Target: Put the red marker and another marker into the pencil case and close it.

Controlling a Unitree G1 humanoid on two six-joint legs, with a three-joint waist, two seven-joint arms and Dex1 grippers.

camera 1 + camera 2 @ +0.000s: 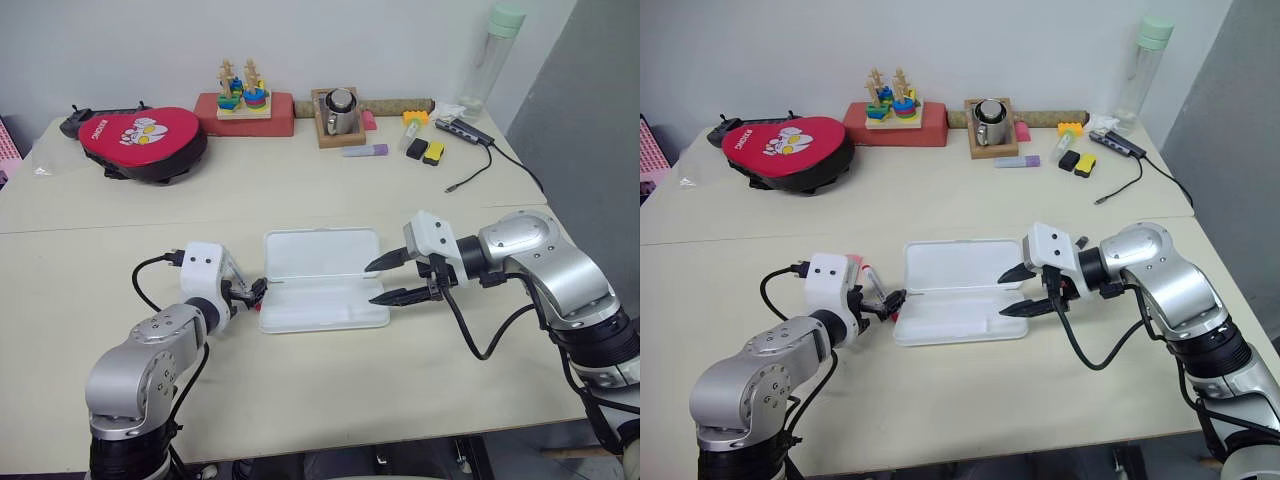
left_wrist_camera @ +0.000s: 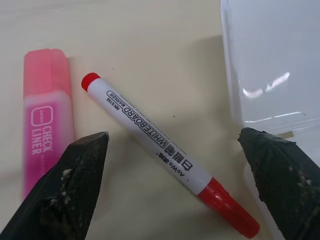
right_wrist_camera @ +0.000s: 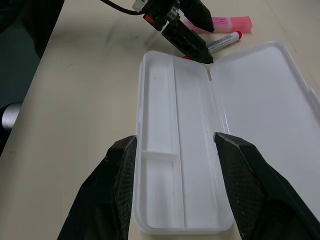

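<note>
- The red marker point(image 2: 167, 157) is lying flat on the table point(image 1: 330, 190), just off the left end of the pencil case point(image 1: 322, 278), slanted, red cap nearest the camera in the left wrist view.
- Right beside it, not touching, is the pink highlighter point(image 2: 42, 115). The head views barely show either one, just a sliver of red and pink behind the left gripper point(image 1: 887, 300), while the left wrist view even shows the printing on both.
- Left gripper's fingers point(image 2: 75, 185) are spread wide, hanging over the red marker with one finger on each side, not gripping it.
- Pencil case is open flat, lid hinged toward the back. The right wrist view shows the inner tray's lengthwise divider, and it looks empty.
- Right gripper point(image 1: 385, 281) is at the case's right end, jaws apart, holding nothing.
- Further back: purple highlighter point(image 1: 366, 150), metal mug point(image 1: 340, 112), red pouch point(image 1: 140, 140).
</note>
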